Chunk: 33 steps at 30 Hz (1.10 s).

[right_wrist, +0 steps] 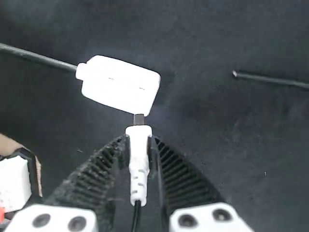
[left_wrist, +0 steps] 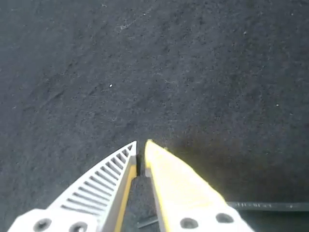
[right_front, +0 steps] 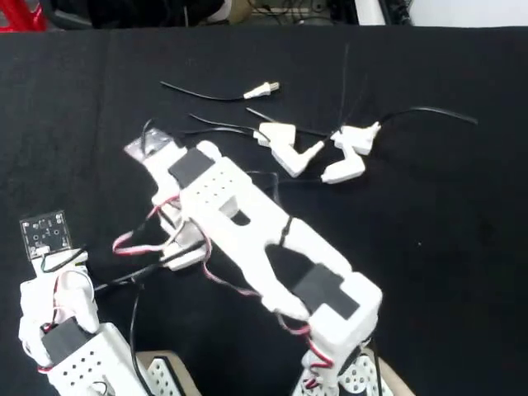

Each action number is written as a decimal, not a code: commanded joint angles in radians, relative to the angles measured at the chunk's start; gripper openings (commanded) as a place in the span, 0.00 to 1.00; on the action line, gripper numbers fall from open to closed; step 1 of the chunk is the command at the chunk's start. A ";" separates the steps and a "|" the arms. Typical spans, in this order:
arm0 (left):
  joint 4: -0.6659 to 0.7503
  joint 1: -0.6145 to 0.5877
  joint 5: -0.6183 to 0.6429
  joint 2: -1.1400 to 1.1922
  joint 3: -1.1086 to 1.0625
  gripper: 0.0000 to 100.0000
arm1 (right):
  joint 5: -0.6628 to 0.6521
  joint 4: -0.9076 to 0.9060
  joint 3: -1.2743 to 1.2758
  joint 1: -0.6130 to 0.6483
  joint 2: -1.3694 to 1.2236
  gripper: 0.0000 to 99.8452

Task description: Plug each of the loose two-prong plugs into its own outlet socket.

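Observation:
My right gripper (right_wrist: 138, 140) is shut on a small white plug (right_wrist: 138, 164) with a black cord. The plug's dark tip touches the edge of a white socket block (right_wrist: 119, 89) lying on the black cloth; how deep it sits I cannot tell. In the high view the right arm (right_front: 247, 223) stretches across the middle of the table and covers this spot. Farther back lie a loose plug (right_front: 264, 88) and two white socket blocks (right_front: 276, 132) (right_front: 355, 137), each with a white plug piece (right_front: 301, 157) (right_front: 342, 172) beside it. My left gripper (left_wrist: 141, 144) is shut on nothing, above bare cloth.
The left arm (right_front: 58, 322) stays at the near left corner. Thin black cords (right_front: 198, 95) (right_front: 437, 113) trail over the far half of the cloth. One cord (right_wrist: 270, 79) lies beside the socket block, another (left_wrist: 270, 207) near the left gripper.

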<state>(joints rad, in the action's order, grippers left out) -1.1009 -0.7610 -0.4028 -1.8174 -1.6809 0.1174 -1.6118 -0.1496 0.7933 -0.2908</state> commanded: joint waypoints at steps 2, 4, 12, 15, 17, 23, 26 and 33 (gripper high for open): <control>-0.018 -0.010 -0.006 -0.005 -0.018 0.03 | 0.032 -0.078 -0.197 -0.020 -0.099 0.01; -0.018 -0.010 -0.006 -0.005 -0.018 0.03 | 0.068 -0.104 -0.263 -0.017 -0.156 0.01; -0.052 -0.018 -0.006 -0.003 -0.018 0.03 | 0.121 -0.147 -0.340 -0.015 -0.277 0.01; -0.054 -0.018 -0.006 -0.003 -0.018 0.03 | 0.135 -0.147 -0.340 -0.015 -0.275 0.01; -0.054 -0.018 -0.006 -0.003 -0.018 0.03 | 0.135 -0.147 -0.338 -0.015 -0.278 0.01; -0.054 -0.018 -0.006 -0.003 -0.018 0.03 | 0.161 -0.147 -0.335 -0.014 -0.280 0.01; -0.054 -0.018 -0.006 -0.003 -0.018 0.03 | 0.164 -0.147 -0.311 -0.011 -0.274 0.01; -0.054 -0.018 -0.006 -0.003 -0.018 0.03 | 0.172 -0.147 -0.300 0.023 -0.280 0.01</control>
<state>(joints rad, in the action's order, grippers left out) -1.1515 -0.7626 -0.4043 -1.8174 -1.6809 0.2708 -1.7269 -0.4473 0.7994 -0.5762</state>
